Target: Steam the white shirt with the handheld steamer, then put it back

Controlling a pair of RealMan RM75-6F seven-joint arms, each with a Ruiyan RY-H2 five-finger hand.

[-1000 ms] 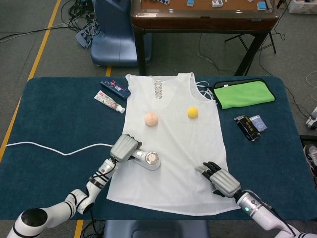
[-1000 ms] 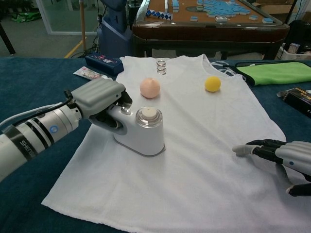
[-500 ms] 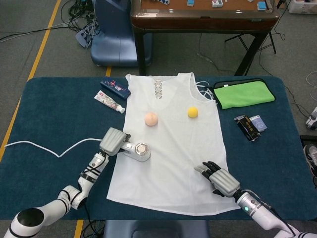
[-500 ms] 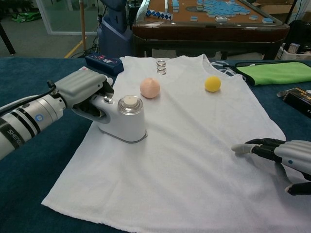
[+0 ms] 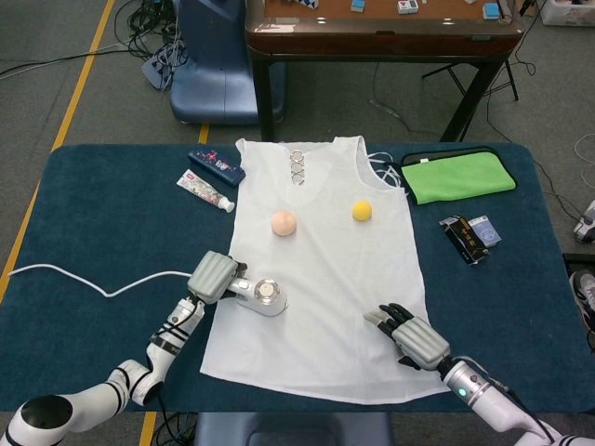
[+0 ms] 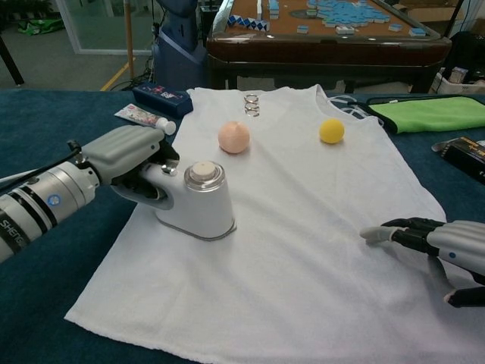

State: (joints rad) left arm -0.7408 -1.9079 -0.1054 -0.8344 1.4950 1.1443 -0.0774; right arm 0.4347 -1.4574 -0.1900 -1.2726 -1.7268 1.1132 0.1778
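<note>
The white sleeveless shirt (image 5: pixel 325 269) (image 6: pixel 303 227) lies flat on the blue table. My left hand (image 5: pixel 214 276) (image 6: pixel 129 155) grips the handle of the white handheld steamer (image 5: pixel 263 296) (image 6: pixel 198 202), which stands on the shirt's left part near its edge. A white cord (image 5: pixel 93 282) trails from the steamer to the left. My right hand (image 5: pixel 412 337) (image 6: pixel 439 246) rests on the shirt's lower right corner with its fingers stretched out flat, holding nothing.
A peach ball (image 5: pixel 284 222) (image 6: pixel 233 137) and a yellow ball (image 5: pixel 362 211) (image 6: pixel 331 130) sit on the shirt. A toothpaste tube (image 5: pixel 204 191), a dark blue box (image 5: pixel 217 165), a green cloth (image 5: pixel 457 177) and a small packet (image 5: pixel 471 236) lie around it. A wooden table (image 5: pixel 381 37) stands beyond.
My left hand slid the steamer left across the shirt, then a little back toward me. The right hand stayed in place.
</note>
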